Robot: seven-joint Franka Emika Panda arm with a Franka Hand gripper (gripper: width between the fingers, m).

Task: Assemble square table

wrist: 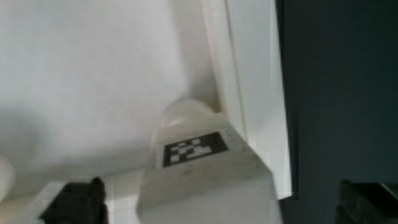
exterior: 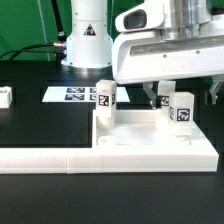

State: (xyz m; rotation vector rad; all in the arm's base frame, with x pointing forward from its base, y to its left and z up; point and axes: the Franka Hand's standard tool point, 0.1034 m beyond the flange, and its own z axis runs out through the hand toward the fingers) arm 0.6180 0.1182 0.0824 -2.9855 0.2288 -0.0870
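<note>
Black surface carries the white tabletop at lower right, two tagged legs upright on it. The pincer, spread wide, straddles the right-hand leg without touching.

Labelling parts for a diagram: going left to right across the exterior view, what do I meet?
small white block → marker board → first tagged leg → second tagged leg

Tagged white leg beside tabletop rim; end effector jaws spread
</note>
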